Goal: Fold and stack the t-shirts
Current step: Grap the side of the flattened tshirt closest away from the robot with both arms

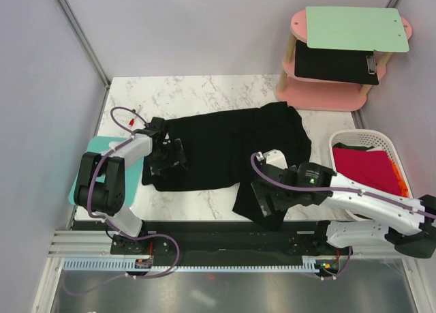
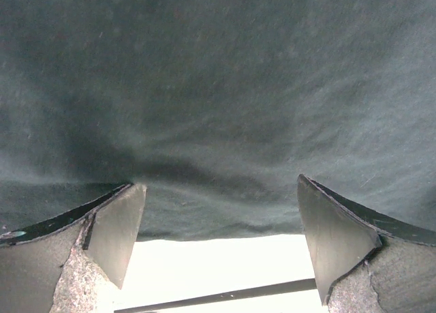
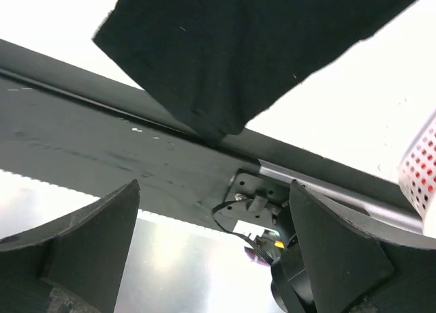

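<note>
Plainly, one black t-shirt (image 1: pixel 231 146) lies spread and rumpled across the middle of the marble desk (image 1: pixel 204 95), and I place everything else from it. Its near right corner droops over the desk's near edge onto the dark rail; my right wrist view shows that corner (image 3: pixel 231 47) lying across the rail.

Right of the black shirt stands one white perforated basket (image 1: pixel 357 133). It holds one red t-shirt (image 1: pixel 364 168), with a strip of orange fabric (image 1: pixel 402 180) along the basket's right side. That makes two whole shirts and one bit of orange cloth.

My left pincer (image 1: pixel 167 153) sits at the black shirt's left edge. In the left wrist view its fingers (image 2: pixel 116 224) are spread wide over the dark cloth (image 2: pixel 218 88) and grip nothing. My right pincer (image 1: pixel 269 200) hovers at the shirt's near right corner. Its fingers (image 3: pixel 88 238) are spread just as wide with nothing between them, and the cloth corner lies beyond the tips.

Left of the black shirt, under my left arm, lies one teal board (image 1: pixel 80 183). Beyond the shirt's far right corner stands one pink three-tier stand (image 1: pixel 327 98), with one pale green board (image 1: pixel 354 28) on its top shelf and one black clipboard (image 1: pixel 334 62) on its middle shelf.
</note>
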You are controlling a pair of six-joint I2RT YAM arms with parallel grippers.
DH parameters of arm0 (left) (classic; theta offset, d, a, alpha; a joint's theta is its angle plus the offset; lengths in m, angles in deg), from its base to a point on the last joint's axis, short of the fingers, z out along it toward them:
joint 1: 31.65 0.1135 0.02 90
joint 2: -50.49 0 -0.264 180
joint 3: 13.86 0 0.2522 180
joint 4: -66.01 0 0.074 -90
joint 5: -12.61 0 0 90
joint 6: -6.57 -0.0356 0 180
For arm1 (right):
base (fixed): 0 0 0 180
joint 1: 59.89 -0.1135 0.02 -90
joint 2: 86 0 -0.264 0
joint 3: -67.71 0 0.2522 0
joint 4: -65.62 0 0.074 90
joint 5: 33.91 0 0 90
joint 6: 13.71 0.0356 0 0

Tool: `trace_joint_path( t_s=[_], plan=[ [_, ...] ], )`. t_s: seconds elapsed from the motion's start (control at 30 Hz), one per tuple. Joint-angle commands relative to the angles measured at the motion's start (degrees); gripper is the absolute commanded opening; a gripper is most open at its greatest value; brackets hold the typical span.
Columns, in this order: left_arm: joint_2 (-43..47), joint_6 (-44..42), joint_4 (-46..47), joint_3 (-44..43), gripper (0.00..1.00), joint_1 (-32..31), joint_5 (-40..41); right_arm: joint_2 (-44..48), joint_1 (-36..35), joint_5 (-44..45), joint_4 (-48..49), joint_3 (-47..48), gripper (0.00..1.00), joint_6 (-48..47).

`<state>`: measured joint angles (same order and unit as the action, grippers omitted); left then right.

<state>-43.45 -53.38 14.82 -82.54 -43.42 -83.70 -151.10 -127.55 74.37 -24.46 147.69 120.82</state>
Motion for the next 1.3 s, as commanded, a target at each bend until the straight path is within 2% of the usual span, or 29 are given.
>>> trace_joint_path(
  t_s=[0.0, 0.07, 0.2, 0.37, 0.47, 0.83, 0.93, 1.03, 1.07, 1.13, 1.17, 1.23, 1.27],
  plan=[
    [4.97, 0.10, 2.01, 3.67, 1.00, 0.17, 3.75, 3.58, -0.28, -0.71, 2.82, 2.35, 0.98, -2.78],
    [7.87, 0.45, 1.84, 4.90, 1.00, 0.26, 4.63, 2.53, -0.19, -1.67, 6.87, -1.08, 0.98, -4.27],
    [11.74, 1.33, 1.66, 7.27, 1.00, 2.27, 2.89, -6.58, -1.41, -3.17, 13.46, -6.35, 0.98, -7.09],
    [18.23, 0.98, 1.66, 10.26, 0.99, 6.05, 0.69, -16.80, -4.41, 3.24, 17.77, -5.49, 0.98, -9.37],
    [21.32, 1.07, 1.57, 10.80, 0.99, 7.37, -1.51, -22.77, -5.90, 4.22, 21.02, -5.22, 0.97, -10.95],
    [25.02, 0.81, -1.77, 9.65, 0.99, 8.43, -2.66, -34.91, -7.40, 8.78, 32.10, -6.36, 0.86, -12.54],
    [25.11, 0.81, -2.03, 9.48, 0.99, 8.69, -2.83, -38.34, -7.49, 10.01, 32.90, -5.92, 0.79, -12.80],
    [25.20, 0.63, -2.29, 9.48, 0.99, 8.96, -2.92, -41.41, -7.49, 9.58, 32.46, -5.05, 0.60, -12.81],
    [25.20, 0.63, -2.47, 9.39, 0.99, 9.13, -2.92, -41.77, -7.40, 9.23, 32.20, -4.87, 0.46, -12.89],
    [24.94, 0.63, -2.47, 9.39, 0.99, 9.40, -2.75, -41.86, -7.40, 8.96, 32.37, -5.22, 0.38, -12.98],
    [24.59, 0.54, -2.56, 9.39, 0.99, 9.48, -2.57, -41.86, -7.40, 8.96, 32.11, -5.39, 0.30, -13.07],
    [24.15, 0.63, -2.74, 9.39, 0.99, 9.57, -2.48, -41.43, -7.49, 9.22, 31.84, -6.09, 0.23, -12.98],
    [23.88, 0.63, -2.82, 9.21, 0.99, 9.75, -2.05, -41.25, -7.49, 9.40, 31.84, -6.27, 0.14, -12.89]
  ],
)
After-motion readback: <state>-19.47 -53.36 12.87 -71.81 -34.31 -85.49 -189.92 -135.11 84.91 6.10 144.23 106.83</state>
